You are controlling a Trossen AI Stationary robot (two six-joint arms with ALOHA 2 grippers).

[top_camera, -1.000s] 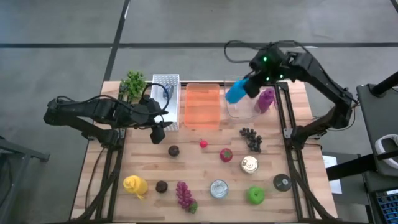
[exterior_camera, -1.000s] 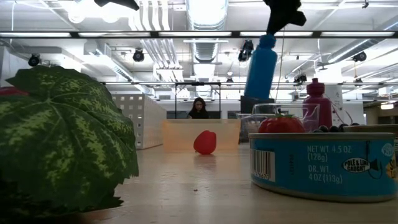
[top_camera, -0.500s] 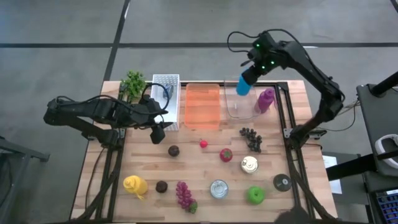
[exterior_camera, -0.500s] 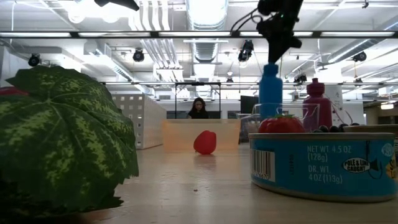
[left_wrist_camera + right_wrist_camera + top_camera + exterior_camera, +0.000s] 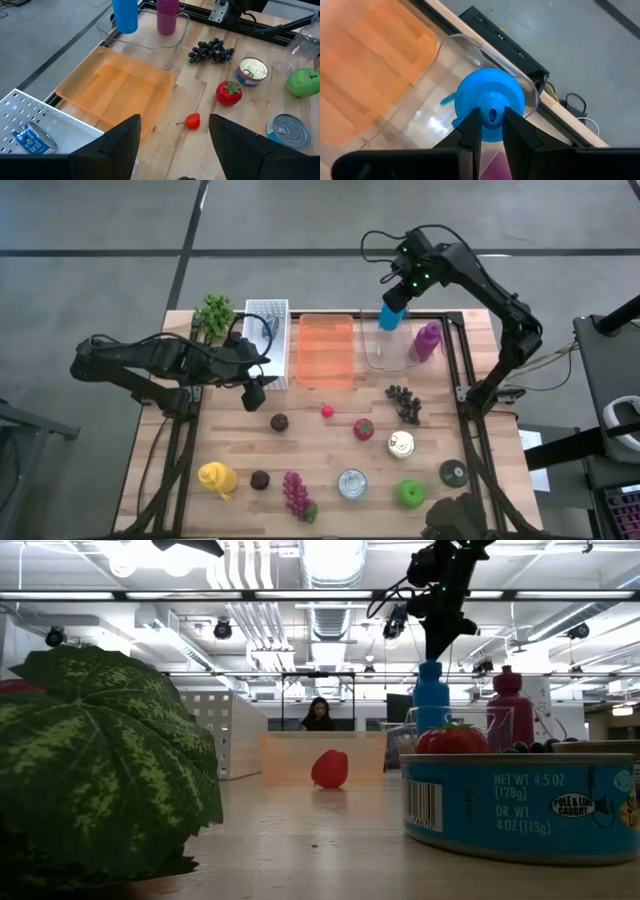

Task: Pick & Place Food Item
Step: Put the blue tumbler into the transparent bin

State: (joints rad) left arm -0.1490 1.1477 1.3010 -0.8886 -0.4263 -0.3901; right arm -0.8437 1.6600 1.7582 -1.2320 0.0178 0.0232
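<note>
**Blue bottle going down into the clear bin**

On the left, our left gripper (image 5: 256,385) waits high over the wooden table (image 5: 240,450), just beside the white perforated metal basket (image 5: 267,315) that has a small blue-labelled tin (image 5: 31,138) in it. Its fingers (image 5: 116,145) are spread apart with nothing between them.

Next along is the shallow translucent orange plastic tray (image 5: 326,350), and in front of it a small red pepper-like piece (image 5: 327,411) and a red plastic tomato (image 5: 363,429).

Further right stands the clear plastic bin (image 5: 392,355), with a magenta plastic bottle (image 5: 427,340) upright at its near right corner. Our right gripper (image 5: 402,287) is above the middle of the bin's far side, fingers (image 5: 470,132) pinching the narrow neck of the tall blue plastic bottle (image 5: 391,316). The bottle hangs upright, its lower body inside the bin walls in the low view; we cannot tell whether its base touches the floor.

We judge this to be the placing step, nearly done. The next move calls for settling the bottle on the bin floor, clear of the magenta one, then parting the fingers and lifting straight up so the bottle is not tipped.
</note>
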